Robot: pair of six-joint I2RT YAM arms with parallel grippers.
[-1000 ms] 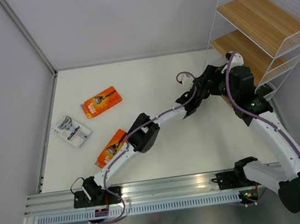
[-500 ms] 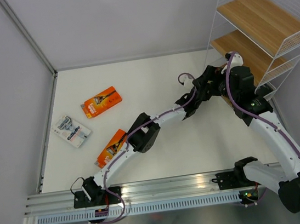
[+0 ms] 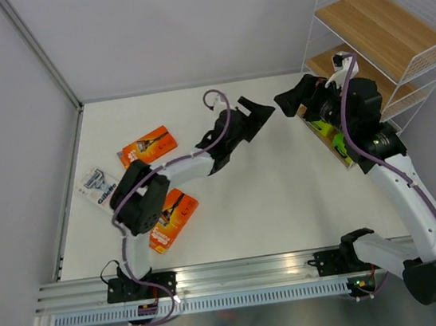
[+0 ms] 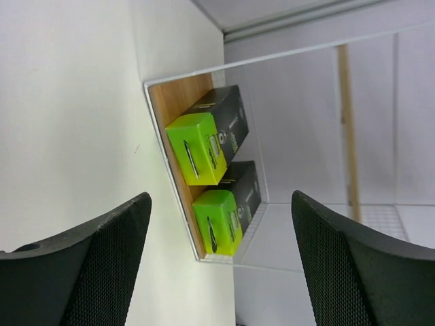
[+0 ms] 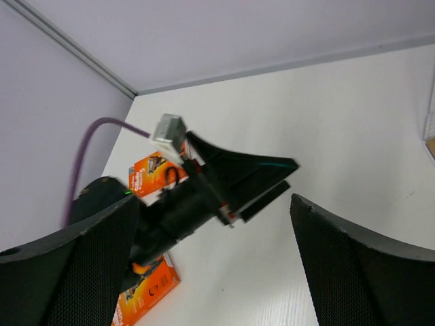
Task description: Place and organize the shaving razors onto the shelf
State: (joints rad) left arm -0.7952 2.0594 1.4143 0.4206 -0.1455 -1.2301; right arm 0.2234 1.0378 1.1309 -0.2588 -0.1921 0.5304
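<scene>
Three razor packs lie out on the table [image 3: 286, 194], all on its left side. Closest to the arm bases is the nearer orange pack [image 3: 176, 219], partly tucked under the left arm [image 3: 147, 200] where it bends. Just beyond it, near the left wall, is the white-and-blue Gillette pack [image 3: 95, 184], its right edge hidden by that same arm. A little farther back the second orange pack [image 3: 148, 146] lies flat and almost in full view.

Up to mid-table now: the left gripper [image 3: 258, 114] hangs over the tabletop, fingers spread wide, nothing between them, and its wrist camera looks straight at the rack. Facing it from the right is the right gripper [image 3: 286, 99], also splayed wide and holding nothing. The two are close together but not touching.

At the far right stands the shelf [image 3: 381, 25], white wire with wooden boards. On its lowest board [image 4: 160, 112] two black-and-lime packs [image 4: 207, 136] sit side by side, lime ends turned toward the front edge.
</scene>
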